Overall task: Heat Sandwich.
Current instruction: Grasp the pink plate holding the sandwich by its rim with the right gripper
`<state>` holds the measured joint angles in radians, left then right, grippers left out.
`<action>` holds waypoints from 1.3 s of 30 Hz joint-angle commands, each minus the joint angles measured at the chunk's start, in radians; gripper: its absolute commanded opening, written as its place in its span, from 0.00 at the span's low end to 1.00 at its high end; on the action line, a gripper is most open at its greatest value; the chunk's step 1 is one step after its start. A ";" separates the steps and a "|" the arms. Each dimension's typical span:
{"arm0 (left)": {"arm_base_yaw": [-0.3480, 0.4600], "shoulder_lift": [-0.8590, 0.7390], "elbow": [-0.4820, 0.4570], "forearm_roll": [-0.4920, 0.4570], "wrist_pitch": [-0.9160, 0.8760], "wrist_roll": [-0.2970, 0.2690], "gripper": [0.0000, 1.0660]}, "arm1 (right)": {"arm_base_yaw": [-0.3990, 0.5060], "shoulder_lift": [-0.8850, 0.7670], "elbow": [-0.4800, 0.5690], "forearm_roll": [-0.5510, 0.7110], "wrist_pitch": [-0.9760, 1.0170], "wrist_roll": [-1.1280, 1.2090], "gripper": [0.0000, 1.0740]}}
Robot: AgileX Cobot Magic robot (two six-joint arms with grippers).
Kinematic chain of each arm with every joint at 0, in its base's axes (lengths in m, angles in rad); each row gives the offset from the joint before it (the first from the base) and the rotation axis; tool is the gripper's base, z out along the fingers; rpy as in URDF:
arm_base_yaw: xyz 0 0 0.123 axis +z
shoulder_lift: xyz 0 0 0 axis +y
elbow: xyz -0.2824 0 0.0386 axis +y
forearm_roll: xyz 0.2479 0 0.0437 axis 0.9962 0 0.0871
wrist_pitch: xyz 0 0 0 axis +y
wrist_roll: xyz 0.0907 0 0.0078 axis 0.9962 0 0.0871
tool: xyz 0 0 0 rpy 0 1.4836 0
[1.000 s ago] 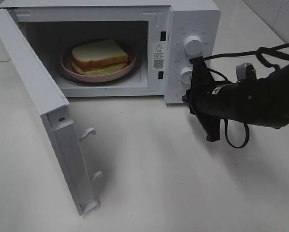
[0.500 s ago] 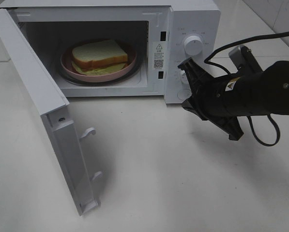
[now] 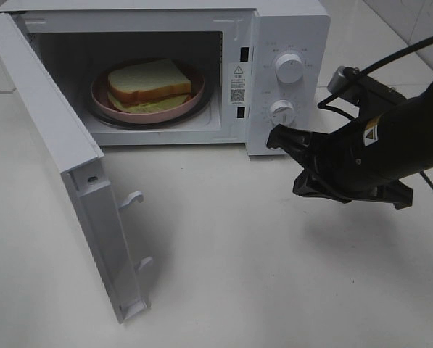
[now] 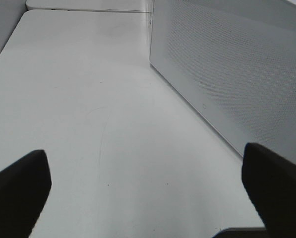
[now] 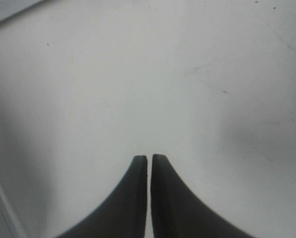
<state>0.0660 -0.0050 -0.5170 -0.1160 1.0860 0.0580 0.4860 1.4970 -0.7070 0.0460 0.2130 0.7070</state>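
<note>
Nearest on the bench [image 3: 223, 275] is the one open microwave door [image 3: 64, 159]. Right jaws are pinched shut on nothing, hanging over the bench just in front of the two knobs [image 3: 289, 67]. Left jaws gape wide, empty, near a perforated white panel [image 4: 227, 74]. Furthest back, one sandwich [image 3: 149, 81] sits on one pink plate [image 3: 99, 96] inside the microwave [image 3: 289, 29].

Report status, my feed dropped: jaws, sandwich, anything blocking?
Right jaws shut, empty, near the dials. Left jaws open, empty. Sandwich on plate inside microwave. Door open, nothing seen blocking it.
</note>
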 commanded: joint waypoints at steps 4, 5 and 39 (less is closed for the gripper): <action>0.003 -0.006 0.001 -0.007 -0.012 -0.004 0.91 | -0.003 -0.019 -0.077 0.017 0.199 -0.303 0.06; 0.003 -0.006 0.001 -0.007 -0.012 -0.004 0.91 | -0.003 -0.019 -0.091 0.017 0.237 -0.349 0.07; 0.003 -0.006 0.001 -0.007 -0.012 -0.004 0.91 | -0.003 -0.019 -0.161 0.016 0.559 -1.940 0.11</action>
<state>0.0660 -0.0050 -0.5170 -0.1160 1.0860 0.0580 0.4860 1.4860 -0.8610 0.0610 0.7620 -1.1330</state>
